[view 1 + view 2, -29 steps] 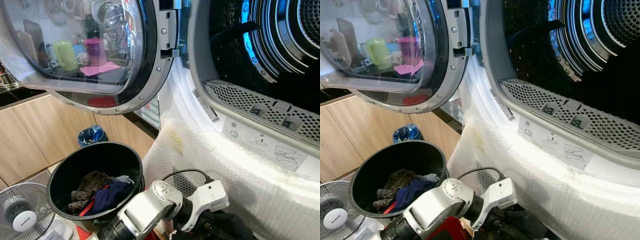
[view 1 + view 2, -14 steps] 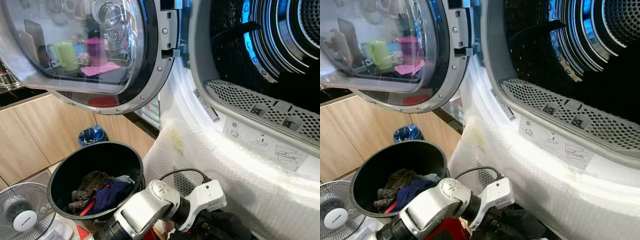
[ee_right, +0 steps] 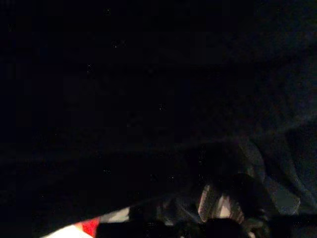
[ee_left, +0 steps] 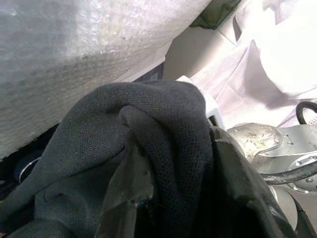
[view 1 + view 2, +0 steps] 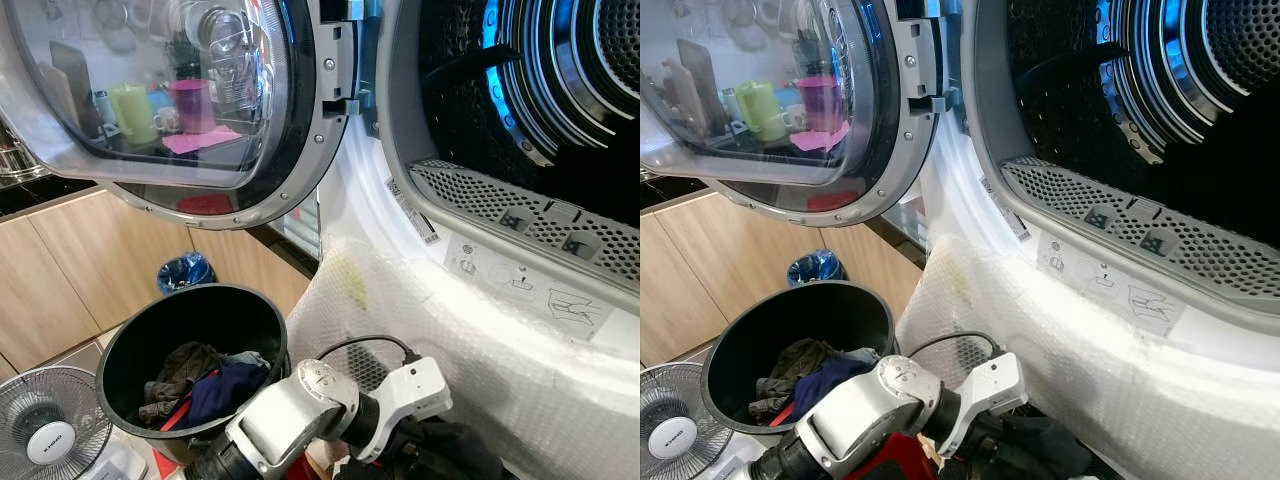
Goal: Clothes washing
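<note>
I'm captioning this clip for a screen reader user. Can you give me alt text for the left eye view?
A washer stands with its door swung open, drum dark. Below, the left arm reaches over a dark garment, beside a black bucket holding clothes.

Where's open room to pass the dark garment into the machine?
The drum mouth is wide open above the perforated lint filter, right of the swung-out door. It is crowded low down: the left claw and dark garment sit against the bubble wrap, beside the black bucket of clothes.
</note>
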{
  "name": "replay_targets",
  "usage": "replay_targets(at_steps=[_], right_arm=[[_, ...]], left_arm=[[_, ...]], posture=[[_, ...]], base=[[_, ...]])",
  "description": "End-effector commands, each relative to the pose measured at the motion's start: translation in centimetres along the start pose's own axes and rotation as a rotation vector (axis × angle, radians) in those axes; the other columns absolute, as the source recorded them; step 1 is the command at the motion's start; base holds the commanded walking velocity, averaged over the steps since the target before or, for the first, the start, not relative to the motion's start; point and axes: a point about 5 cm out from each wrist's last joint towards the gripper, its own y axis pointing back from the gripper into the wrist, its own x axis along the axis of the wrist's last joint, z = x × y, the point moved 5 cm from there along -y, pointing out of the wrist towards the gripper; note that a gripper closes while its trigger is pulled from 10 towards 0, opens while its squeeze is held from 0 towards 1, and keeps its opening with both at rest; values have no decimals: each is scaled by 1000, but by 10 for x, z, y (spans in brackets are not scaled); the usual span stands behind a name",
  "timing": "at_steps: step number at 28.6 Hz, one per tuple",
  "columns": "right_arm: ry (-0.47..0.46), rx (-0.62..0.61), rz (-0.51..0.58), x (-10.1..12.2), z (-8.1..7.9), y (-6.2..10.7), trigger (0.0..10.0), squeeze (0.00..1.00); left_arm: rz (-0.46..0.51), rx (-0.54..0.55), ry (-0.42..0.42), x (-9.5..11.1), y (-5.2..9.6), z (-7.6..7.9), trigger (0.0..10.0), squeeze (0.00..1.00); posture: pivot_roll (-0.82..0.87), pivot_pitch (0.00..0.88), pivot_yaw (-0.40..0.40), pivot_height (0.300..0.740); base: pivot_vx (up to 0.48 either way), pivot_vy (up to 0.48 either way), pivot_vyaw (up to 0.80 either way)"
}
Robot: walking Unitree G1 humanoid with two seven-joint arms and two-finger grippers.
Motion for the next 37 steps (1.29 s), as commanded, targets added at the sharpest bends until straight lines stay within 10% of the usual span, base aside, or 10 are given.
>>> replay_targets(at_steps=[1, 16, 27, 35, 37], right_arm=[[-13, -6, 39, 9, 1, -1, 0, 0], [-35, -5, 52, 11, 1, -1, 0, 0], [-87, 112, 49, 11, -18, 2, 0, 0], [-107, 176, 34, 10, -27, 3, 0, 0], [-108, 182, 24, 8, -28, 4, 0, 0]], left_arm=[[15, 23, 4, 2, 10, -3, 1843, 1000], [-106, 238, 12, -18, 83, -25, 3686, 1000], [92, 257, 79, 6, 77, -31, 3843, 1000], [52, 127, 34, 0, 68, -15, 4980, 1000], [45, 68, 12, -1, 71, -7, 9020, 1000]], posture=[[202, 0, 43, 740], [233, 0, 46, 740], [235, 0, 48, 740], [225, 0, 47, 740], [225, 0, 47, 740]], base=[[0, 0, 0], [0, 0, 0], [0, 0, 0], [0, 0, 0], [0, 0, 0]])
